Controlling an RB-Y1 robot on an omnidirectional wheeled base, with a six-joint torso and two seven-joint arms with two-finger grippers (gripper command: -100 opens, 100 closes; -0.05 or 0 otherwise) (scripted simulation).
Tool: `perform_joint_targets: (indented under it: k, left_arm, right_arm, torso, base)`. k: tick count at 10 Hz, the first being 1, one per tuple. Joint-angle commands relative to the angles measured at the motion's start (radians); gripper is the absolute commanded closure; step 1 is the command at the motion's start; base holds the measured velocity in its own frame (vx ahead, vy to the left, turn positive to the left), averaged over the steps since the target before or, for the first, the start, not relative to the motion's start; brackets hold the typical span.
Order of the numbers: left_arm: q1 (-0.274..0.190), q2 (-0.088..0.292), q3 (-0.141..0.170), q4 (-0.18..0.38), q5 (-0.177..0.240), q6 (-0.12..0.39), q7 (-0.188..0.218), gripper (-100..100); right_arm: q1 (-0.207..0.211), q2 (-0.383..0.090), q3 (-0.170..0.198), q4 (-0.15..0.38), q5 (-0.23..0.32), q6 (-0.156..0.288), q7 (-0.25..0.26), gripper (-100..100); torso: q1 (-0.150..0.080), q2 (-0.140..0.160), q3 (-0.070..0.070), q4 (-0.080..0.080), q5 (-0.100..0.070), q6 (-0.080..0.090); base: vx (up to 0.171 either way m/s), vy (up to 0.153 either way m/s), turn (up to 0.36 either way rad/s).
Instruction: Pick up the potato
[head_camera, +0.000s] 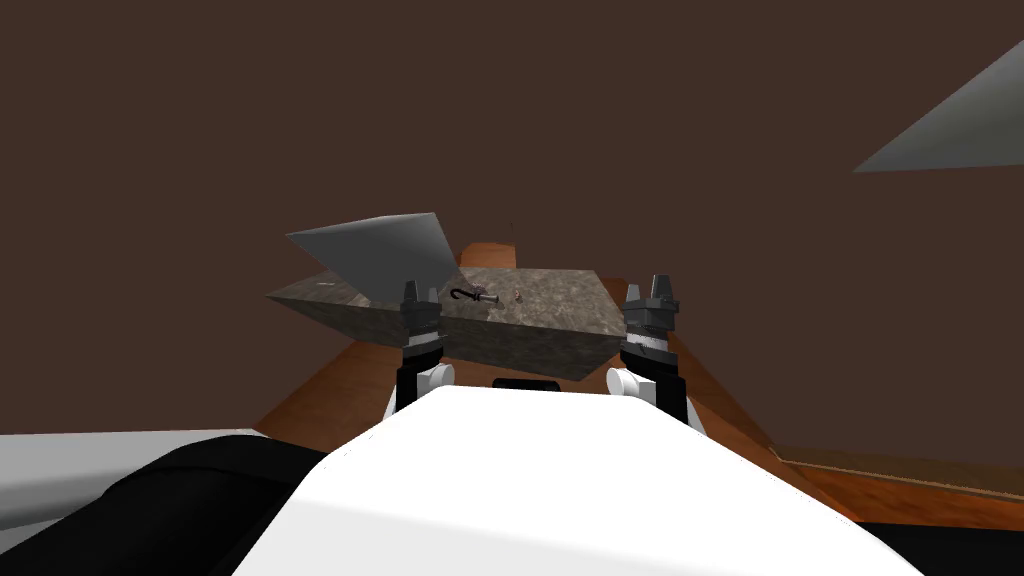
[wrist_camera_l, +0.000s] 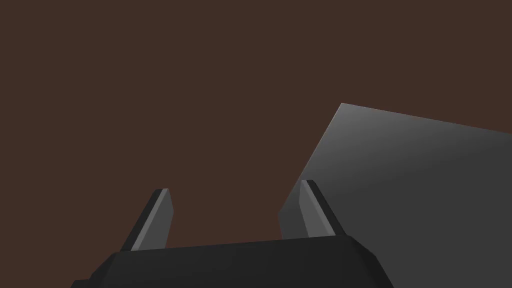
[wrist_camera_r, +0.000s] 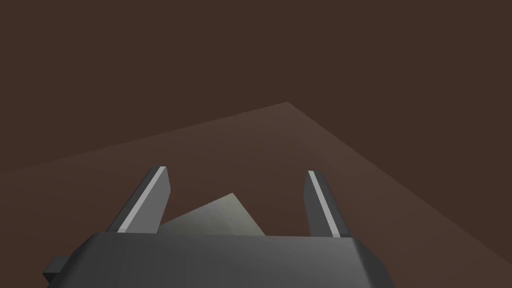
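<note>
Left hand (wrist_camera_l: 235, 215): fingers spread wide with nothing between them; you see it at the near left edge of the surface (head_camera: 560, 300).
Right hand (wrist_camera_r: 232, 205): also spread wide and empty, at the surface's near right corner.
Surface: a mottled grey-brown block between your two hands, standing on an orange-brown floor (head_camera: 320, 390).
Potato: you cannot tell it for sure. Two small things lie on the surface nearer the left hand: a dark hooked thing (head_camera: 468, 294) and, just beside it, a tiny reddish speck (head_camera: 517, 296).
Grey panel (head_camera: 385, 255): flat and slanted, over the surface's far left part.

Black forearms (head_camera: 405, 385), white knobs (head_camera: 437, 376), dark boxy left claw (head_camera: 420, 292) and right claw (head_camera: 647, 287)
</note>
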Motion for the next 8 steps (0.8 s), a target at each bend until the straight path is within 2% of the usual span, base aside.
perform_joint_targets:
  k: [1, 3, 6, 7, 8]
  left_arm:
    - [-0.008, 0.031, -0.001, 0.009, 0.008, 0.016, -0.001, -100]
    - [-0.028, 0.081, -0.004, 0.029, 0.026, 0.052, -0.001, -100]
    - [-0.077, 0.168, -0.01, 0.073, 0.07, 0.134, -0.002, -100]
    - [-0.077, 0.179, -0.01, 0.073, 0.07, 0.138, -0.002, -100]
    - [-0.098, 0.216, -0.013, 0.09, 0.088, 0.174, -0.002, -100]
  right_arm:
    - [0.0, 0.0, 0.0, 0.0, 0.0, 0.0, 0.0, 0]
    - [0.0, 0.0, 0.0, 0.0, 0.0, 0.0, 0.0, 0]
    - [0.0, 0.0, 0.0, 0.0, 0.0, 0.0, 0.0, 0]
    - [0.0, 0.0, 0.0, 0.0, 0.0, 0.0, 0.0, 0]
    - [0.0, 0.0, 0.0, 0.0, 0.0, 0.0, 0.0, 0]
  torso:
    - [0.0, 0.0, 0.0, 0.0, 0.0, 0.0]
    - [0.001, 0.0, 0.0, 0.0, 0.0, 0.0]
    - [0.001, 0.0, 0.0, 0.0, 0.0, 0.0]
    - [0.001, 0.0, 0.0, 0.0, 0.0, 0.0]
    - [0.001, 0.0, 0.0, 0.0, 0.0, 0.0]
  base:
    - [0.0, 0.0, -0.066]
    - [-0.003, 0.006, -0.101]
    - [-0.004, 0.01, -0.14]
    - [-0.006, 0.012, -0.05]
    - [-0.005, 0.008, -0.115]
